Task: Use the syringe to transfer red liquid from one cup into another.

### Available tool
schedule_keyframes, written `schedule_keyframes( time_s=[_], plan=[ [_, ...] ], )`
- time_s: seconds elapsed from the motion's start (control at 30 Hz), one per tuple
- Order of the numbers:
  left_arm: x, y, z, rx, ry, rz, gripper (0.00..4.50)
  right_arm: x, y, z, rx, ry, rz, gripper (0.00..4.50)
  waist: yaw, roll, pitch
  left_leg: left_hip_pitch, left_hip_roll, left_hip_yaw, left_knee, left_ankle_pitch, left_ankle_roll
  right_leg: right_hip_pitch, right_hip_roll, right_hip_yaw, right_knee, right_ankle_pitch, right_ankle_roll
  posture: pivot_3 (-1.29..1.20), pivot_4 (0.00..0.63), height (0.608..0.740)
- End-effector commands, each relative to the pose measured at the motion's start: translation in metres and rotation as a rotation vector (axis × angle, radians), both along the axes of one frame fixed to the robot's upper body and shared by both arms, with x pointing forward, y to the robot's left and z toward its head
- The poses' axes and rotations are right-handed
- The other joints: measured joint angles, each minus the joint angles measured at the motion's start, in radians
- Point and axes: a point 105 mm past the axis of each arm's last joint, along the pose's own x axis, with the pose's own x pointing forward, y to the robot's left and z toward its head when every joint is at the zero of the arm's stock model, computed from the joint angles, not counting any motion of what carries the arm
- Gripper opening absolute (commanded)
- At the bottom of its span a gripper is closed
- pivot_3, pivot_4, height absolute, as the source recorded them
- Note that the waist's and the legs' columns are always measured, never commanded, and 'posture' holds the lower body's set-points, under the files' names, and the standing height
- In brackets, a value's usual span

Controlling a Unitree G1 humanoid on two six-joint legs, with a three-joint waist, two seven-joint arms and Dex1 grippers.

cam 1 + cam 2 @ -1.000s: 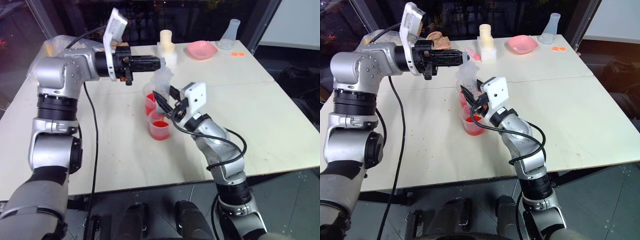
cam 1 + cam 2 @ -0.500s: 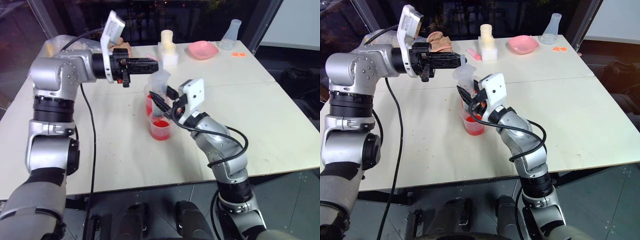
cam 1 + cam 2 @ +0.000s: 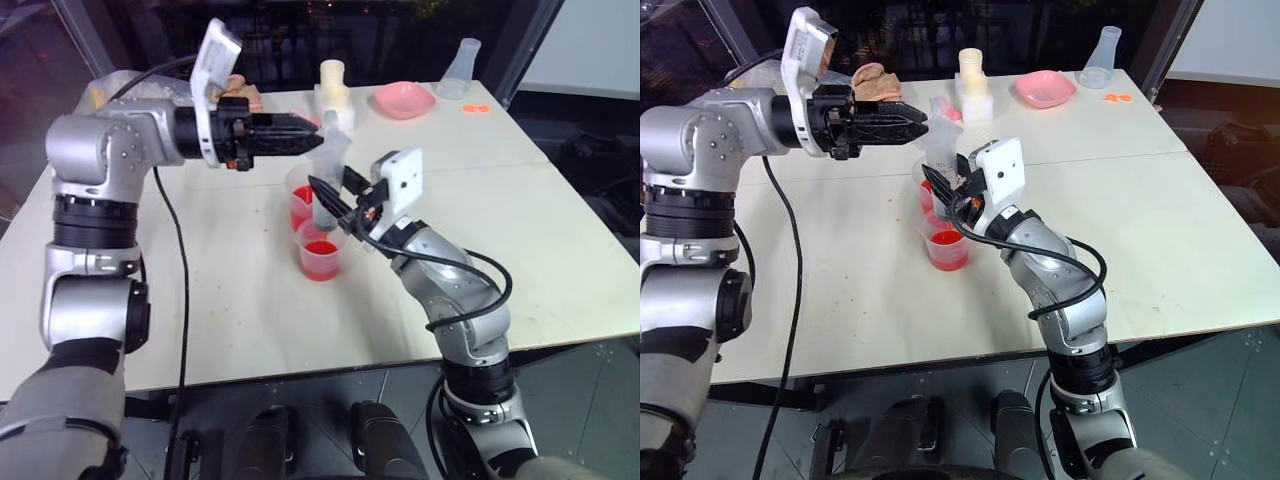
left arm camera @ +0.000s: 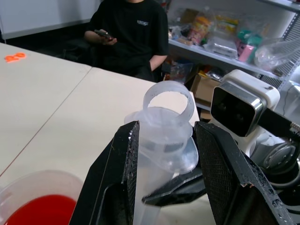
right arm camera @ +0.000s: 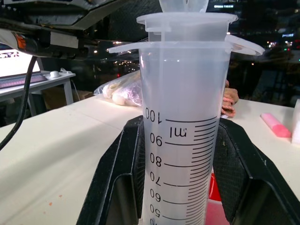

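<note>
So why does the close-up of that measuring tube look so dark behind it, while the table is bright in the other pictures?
In the right wrist view the syringe stands sharp against dark night windows dotted with small lights; the left eye view looks down on the evenly lit pale table, with soft shadows; in the left wrist view the near fingers are slightly blurred.

Silver-grey jointed arm segments with black bands are seen, black cables are looped along each arm, white camera blocks are mounted at both wrists, and ribbed black fingers (image 4: 224,174) are fitted.
</note>
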Motion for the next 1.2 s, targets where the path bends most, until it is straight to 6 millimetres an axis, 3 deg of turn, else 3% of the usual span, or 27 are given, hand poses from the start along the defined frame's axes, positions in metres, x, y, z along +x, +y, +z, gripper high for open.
schedule_keyframes(
  time_s=[0.03,0.27,0.43,0.5,0.63,0.77,0.83,1.0,1.13,1.2],
  plan=[
    [0.003,0.021,0.009,-0.005,-0.044,0.088,2.01,-0.019,0.0,0.037,0.063,-0.141,0.025,1.43,0.0,-0.001,0.0,0.0,0.0,0.0,0.0,0.0,0.0,0.0,0.0,0.0,0.0,0.0,0.0,0.0,0.15,0.74],
    [-0.006,0.044,0.013,-0.06,-0.057,0.165,2.01,-0.016,-0.006,0.044,0.103,-0.095,0.025,1.43,0.002,-0.001,0.0,0.0,0.0,0.0,0.0,0.0,0.0,0.0,-0.001,0.0,0.0,0.0,0.0,0.0,0.15,0.74],
    [-0.02,0.039,-0.002,-0.086,-0.016,0.139,2.01,-0.006,-0.016,0.05,0.117,0.002,0.012,1.43,0.006,-0.001,0.0,0.0,0.0,-0.001,0.0,0.0,0.0,0.0,-0.003,0.001,0.0,0.0,0.0,0.0,0.15,0.74],
    [-0.024,0.034,-0.014,-0.063,0.001,0.129,2.01,0.004,-0.026,0.049,0.053,0.052,-0.046,1.43,0.006,-0.001,0.0,0.0,0.0,-0.001,0.0,0.0,0.0,0.0,-0.003,0.001,0.0,0.0,0.0,0.0,0.15,0.74],
    [-0.033,0.027,-0.024,-0.057,0.025,0.105,2.01,0.019,-0.054,0.065,0.088,0.174,-0.087,1.43,0.007,-0.001,0.0,0.0,0.0,-0.001,0.0,0.0,0.0,0.0,-0.004,0.001,-0.001,0.0,-0.001,0.0,0.15,0.74],
    [-0.04,0.023,-0.035,-0.063,0.049,0.095,2.01,0.058,-0.099,0.066,-0.044,0.489,-0.336,1.43,0.007,0.0,0.0,0.0,0.0,-0.001,-0.001,0.0,0.0,0.0,-0.004,0.0,-0.002,0.001,-0.002,0.0,0.15,0.74],
    [-0.041,0.02,-0.038,-0.067,0.052,0.097,2.01,0.066,-0.116,0.065,-0.108,0.603,-0.428,1.43,0.006,0.0,0.0,0.0,0.0,0.0,-0.002,0.0,0.0,0.0,-0.005,0.001,-0.003,0.0,-0.003,0.0,0.15,0.74],
    [-0.043,0.013,-0.042,-0.082,0.067,0.099,2.01,0.081,-0.133,0.049,-0.15,0.825,-0.493,1.43,0.001,0.0,0.0,0.0,0.001,0.001,-0.004,0.0,0.0,0.0,-0.005,0.0,-0.005,-0.001,-0.005,0.0,0.15,0.74],
    [-0.044,0.015,-0.049,-0.098,0.098,0.103,2.01,0.093,-0.121,-0.017,-0.377,1.081,-0.505,1.43,-0.006,0.0,0.0,0.0,0.001,0.003,-0.004,0.0,0.0,0.0,-0.004,0.001,-0.005,-0.001,-0.005,0.0,0.15,0.74],
    [-0.044,0.015,-0.051,-0.096,0.094,0.115,2.01,0.095,-0.115,-0.036,-0.443,1.113,-0.472,1.43,-0.006,0.0,0.0,0.001,0.002,0.003,-0.004,0.0,0.0,0.0,-0.004,0.001,-0.004,-0.001,-0.005,0.0,0.15,0.74]
  ],
)
